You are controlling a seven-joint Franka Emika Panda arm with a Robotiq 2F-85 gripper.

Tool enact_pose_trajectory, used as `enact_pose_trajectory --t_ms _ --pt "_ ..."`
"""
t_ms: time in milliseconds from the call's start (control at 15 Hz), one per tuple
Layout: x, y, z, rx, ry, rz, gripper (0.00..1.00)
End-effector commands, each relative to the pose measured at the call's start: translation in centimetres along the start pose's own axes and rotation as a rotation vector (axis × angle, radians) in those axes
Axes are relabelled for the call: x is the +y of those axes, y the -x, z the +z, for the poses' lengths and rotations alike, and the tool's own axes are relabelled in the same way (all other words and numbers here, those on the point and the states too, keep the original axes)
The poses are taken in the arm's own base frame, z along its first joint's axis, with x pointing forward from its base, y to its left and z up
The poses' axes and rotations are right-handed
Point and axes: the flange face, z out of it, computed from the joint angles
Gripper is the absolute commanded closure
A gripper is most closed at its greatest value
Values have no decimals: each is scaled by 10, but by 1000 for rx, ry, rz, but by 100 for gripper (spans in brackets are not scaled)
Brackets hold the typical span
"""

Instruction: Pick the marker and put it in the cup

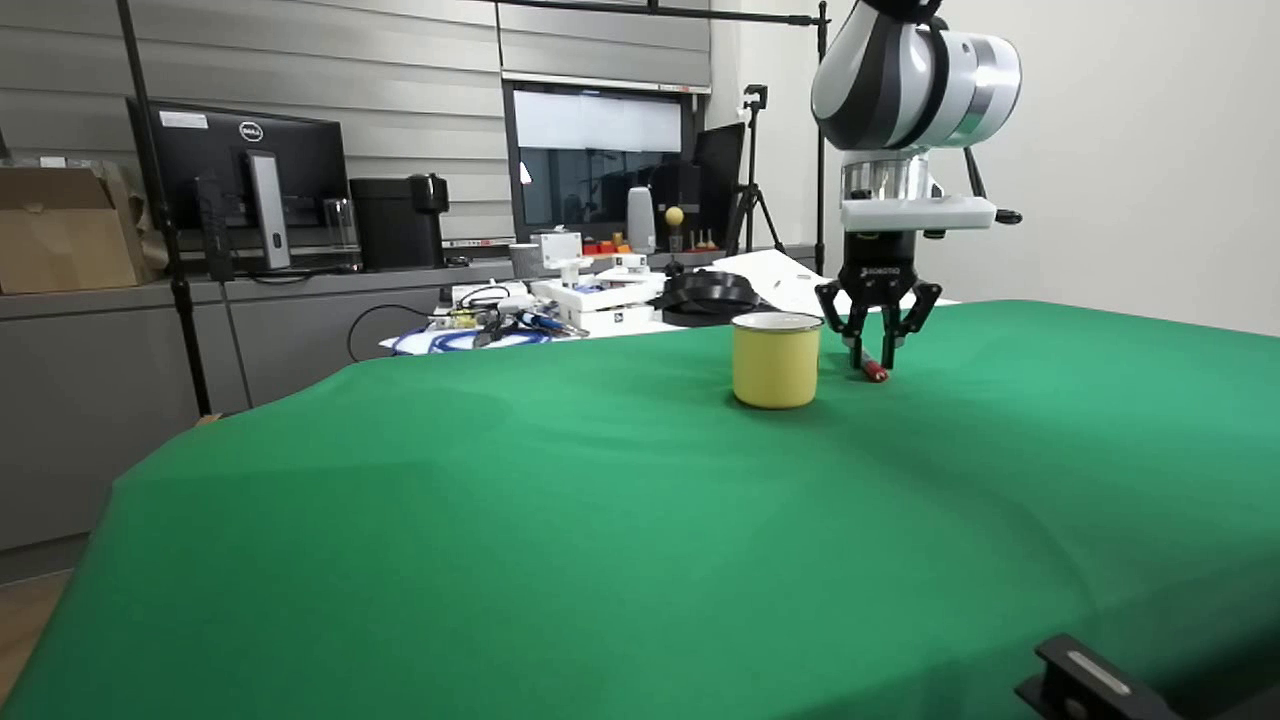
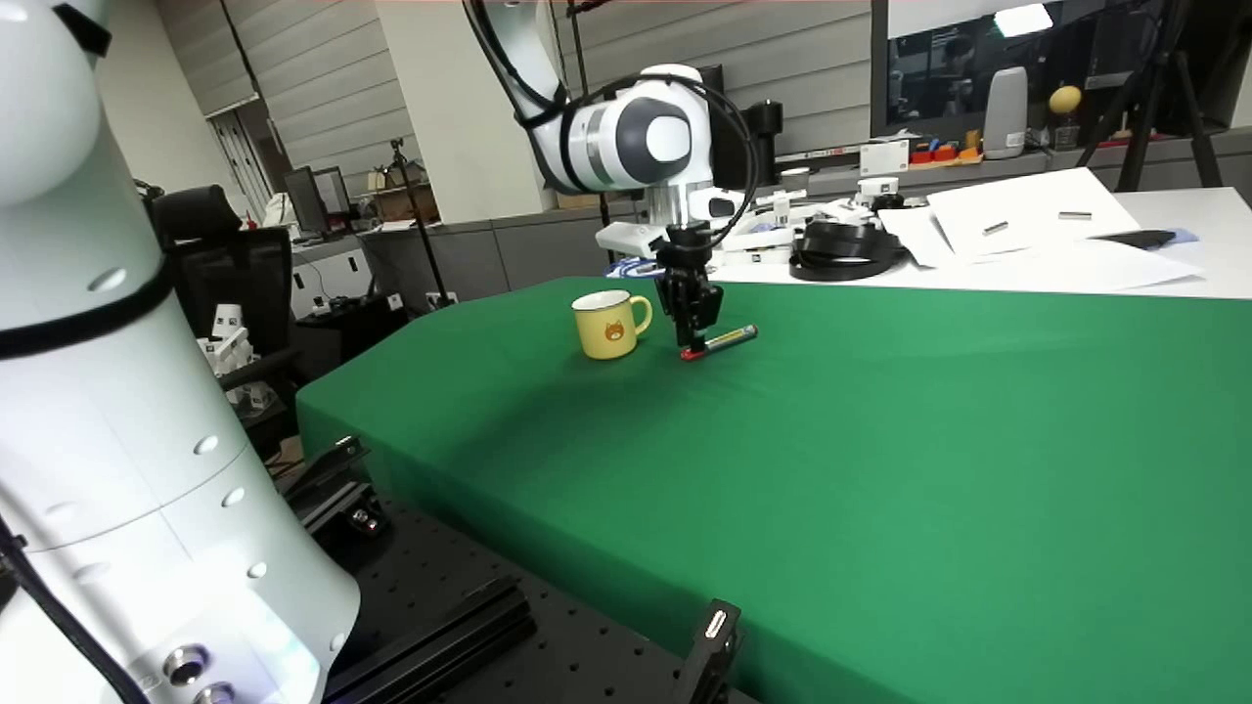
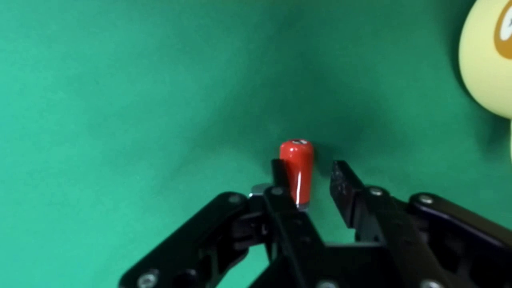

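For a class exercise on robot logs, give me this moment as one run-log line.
hand: open, astride marker | marker: lying on cloth, ungripped | cup: upright, marker outside | step: grasp pending

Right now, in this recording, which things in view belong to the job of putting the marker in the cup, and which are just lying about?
Belong to the job:
marker
yellow cup
gripper, jaws apart at the marker's red end

Just lying about or background:
Dell monitor
cardboard box
round black object
white papers
yellow ball
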Motion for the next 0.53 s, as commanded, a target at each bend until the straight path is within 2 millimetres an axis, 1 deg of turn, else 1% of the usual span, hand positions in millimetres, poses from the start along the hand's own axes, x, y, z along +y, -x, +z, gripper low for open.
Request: enact_pose_trajectory --t_ms 0,67,200,333,467 --pt "1 -4 -3 8 0 3 95" --pt "1 -5 -3 8 1 5 100" --pt "1 -7 -4 6 3 6 96" --pt "1 -9 -6 -2 12 14 100" --pt "3 -14 -9 -6 29 33 100"
